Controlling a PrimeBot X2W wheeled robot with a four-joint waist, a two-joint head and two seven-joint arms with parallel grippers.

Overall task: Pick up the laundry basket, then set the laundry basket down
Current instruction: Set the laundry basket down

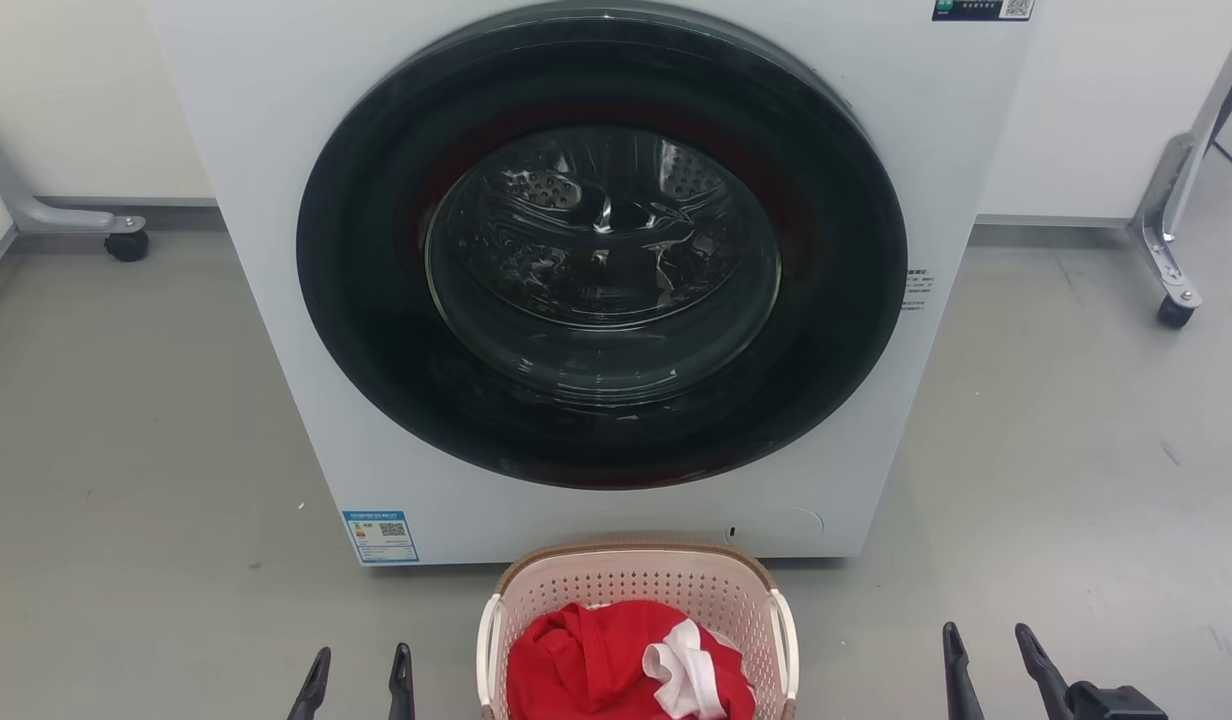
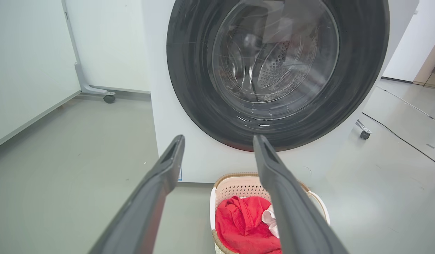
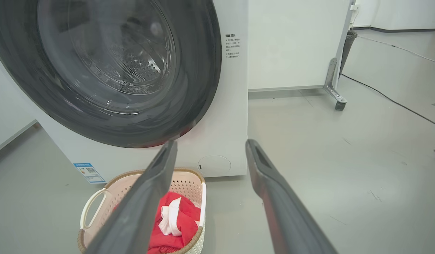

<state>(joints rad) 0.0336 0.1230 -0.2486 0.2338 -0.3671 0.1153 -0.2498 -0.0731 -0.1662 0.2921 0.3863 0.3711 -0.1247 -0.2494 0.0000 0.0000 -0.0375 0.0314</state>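
The laundry basket is cream-pink with a brown rim and white side handles. It stands on the grey floor right in front of the washing machine, with red and white cloth inside. My left gripper is open, to the left of the basket and apart from it. My right gripper is open, farther off on the basket's right side. From the left wrist the basket lies below the open left gripper. The right wrist view has the basket at lower left, under the open right gripper.
A white washing machine with a shut round dark door fills the space behind the basket. Wheeled metal frame legs stand at the far left and far right. A black cable runs across the floor to the right.
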